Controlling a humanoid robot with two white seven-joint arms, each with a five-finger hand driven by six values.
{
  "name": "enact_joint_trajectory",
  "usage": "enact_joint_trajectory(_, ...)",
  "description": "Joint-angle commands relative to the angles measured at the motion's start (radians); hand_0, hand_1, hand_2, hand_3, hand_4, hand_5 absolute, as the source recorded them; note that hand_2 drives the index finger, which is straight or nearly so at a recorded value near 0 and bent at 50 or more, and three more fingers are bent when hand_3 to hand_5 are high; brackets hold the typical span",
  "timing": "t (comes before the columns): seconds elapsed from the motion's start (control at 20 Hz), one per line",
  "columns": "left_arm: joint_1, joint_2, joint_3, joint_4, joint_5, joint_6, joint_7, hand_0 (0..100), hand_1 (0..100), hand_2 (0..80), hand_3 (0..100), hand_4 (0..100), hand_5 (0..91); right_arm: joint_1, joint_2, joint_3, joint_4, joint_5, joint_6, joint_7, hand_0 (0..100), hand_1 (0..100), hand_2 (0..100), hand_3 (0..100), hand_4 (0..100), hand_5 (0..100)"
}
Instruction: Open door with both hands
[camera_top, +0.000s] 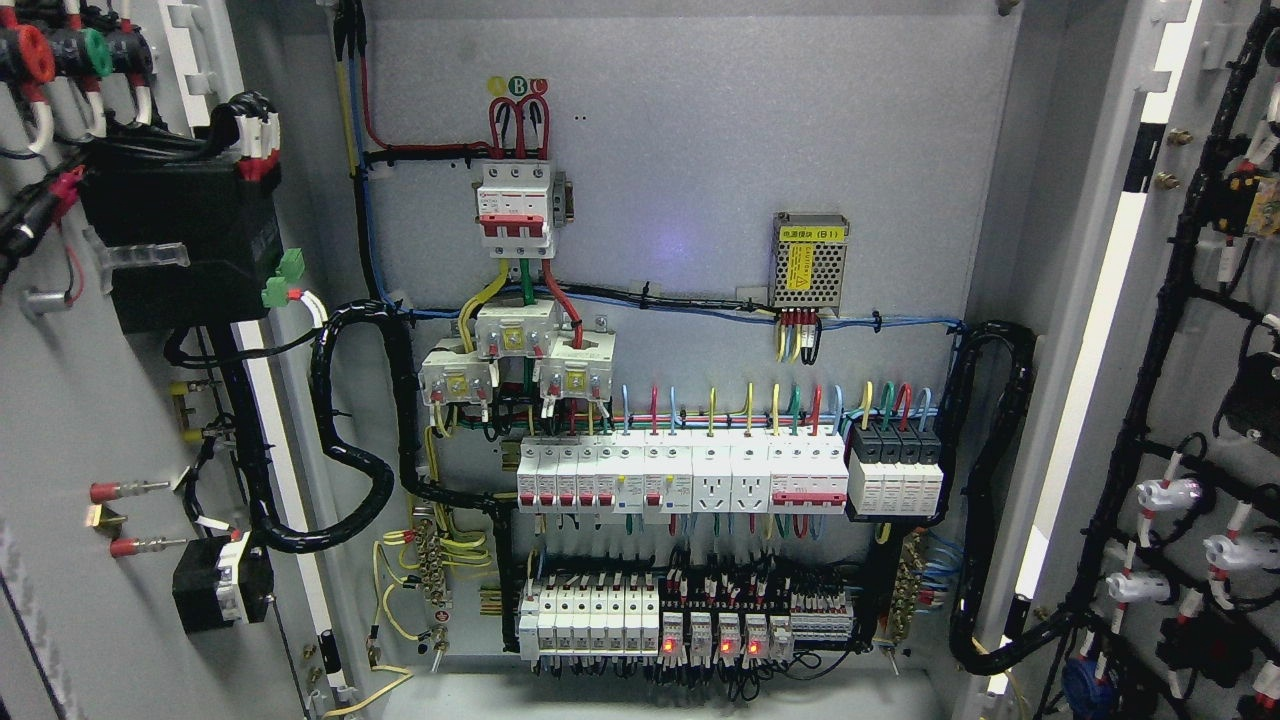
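Both cabinet doors stand swung wide. The left door (60, 420) shows its inner face with a black box and cable bundles. The right door (1215, 330) shows its inner face with black wiring and white connectors. Between them the grey back panel (700, 140) is fully exposed, carrying a red-and-white main breaker (514, 205), a row of white breakers (680, 478) and a lower row with red lights (690, 618). Neither of my hands nor any arm appears in the head view.
A small metal power supply (810, 262) with a yellow label sits at the upper right of the panel. Thick black corrugated conduits (345, 470) loop from each door into the cabinet. The cabinet floor edge (650, 695) lies at the bottom.
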Motion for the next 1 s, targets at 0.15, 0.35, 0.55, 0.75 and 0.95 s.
enact_joint_trajectory(0.15,-0.007,0.005,0.002,-0.001,0.000,0.000,0.000,0,0,0.0,0,0,0.0,-0.009,0.039,0.023,0.055,0.004,-0.001,-0.007,0,0,0,0,0,0)
enact_joint_trajectory(0.35,-0.010,0.014,0.002,-0.001,0.001,0.000,0.000,0,0,0.0,0,0,0.0,-0.002,0.036,0.009,0.045,0.002,-0.002,-0.009,0,0,0,0,0,0)
enact_joint_trajectory(0.55,-0.018,0.018,0.004,-0.001,0.001,0.000,0.000,0,0,0.0,0,0,0.0,0.011,0.007,-0.023,0.029,-0.007,-0.004,-0.008,0,0,0,0,0,0)
enact_joint_trajectory(0.75,-0.020,0.011,0.004,-0.001,0.001,0.000,0.000,0,0,0.0,0,0,0.0,0.054,-0.079,-0.064,-0.013,-0.010,-0.005,-0.006,0,0,0,0,0,0)
enact_joint_trajectory(0.95,-0.023,0.008,0.004,-0.001,0.001,0.000,0.000,0,0,0.0,0,0,0.0,0.077,-0.133,-0.144,-0.040,-0.010,-0.007,-0.007,0,0,0,0,0,0)
